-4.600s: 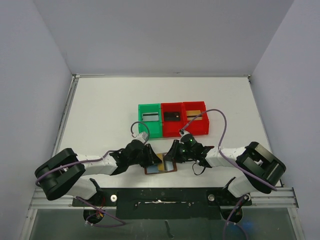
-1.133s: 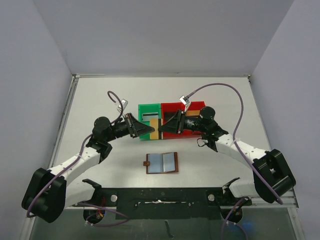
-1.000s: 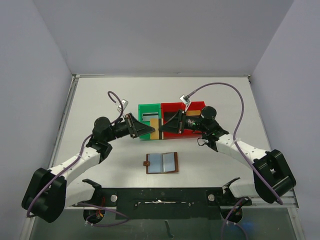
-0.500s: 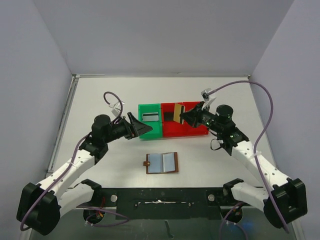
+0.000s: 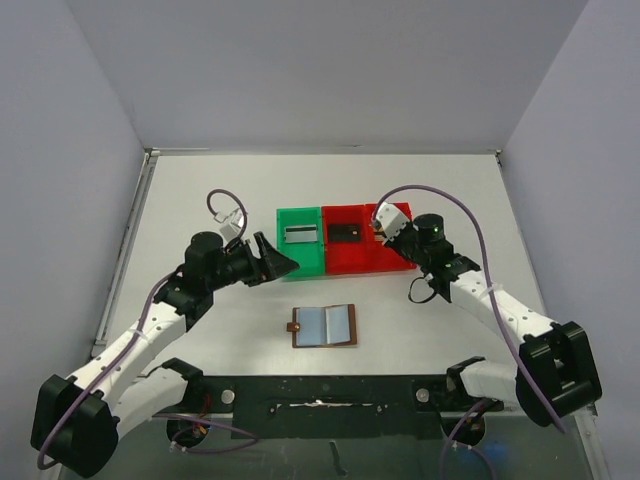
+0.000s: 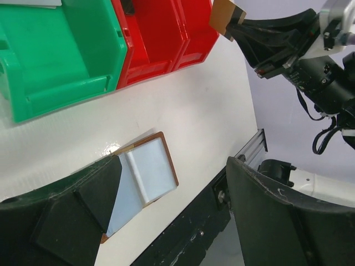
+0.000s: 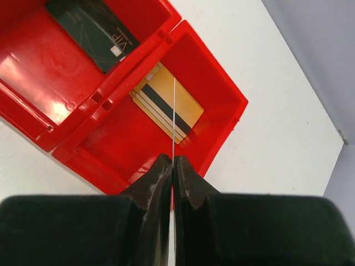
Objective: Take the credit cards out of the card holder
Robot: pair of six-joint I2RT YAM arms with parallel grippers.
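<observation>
Black right end effector (image 7: 172, 162) is clamped on a tan card (image 6: 225, 14), held edge-on over the end red bin (image 7: 226, 90). The left end effector (image 5: 286, 262) stands wide apart beside the green bin (image 5: 300, 268). The brown card holder (image 5: 325, 326) lies open on the table (image 5: 200, 200).

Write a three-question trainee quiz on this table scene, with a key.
1. True or false: the right tool is shut on a thin tan card above the right-hand red plastic bin.
2. What lies in the middle red plastic bin? A) a dark rectangular card B) a folded wallet C) nothing
3. Fill in: the brown leather folding wallet lies ____ on the white table.
Key: 1 true; 2 A; 3 open.
</observation>
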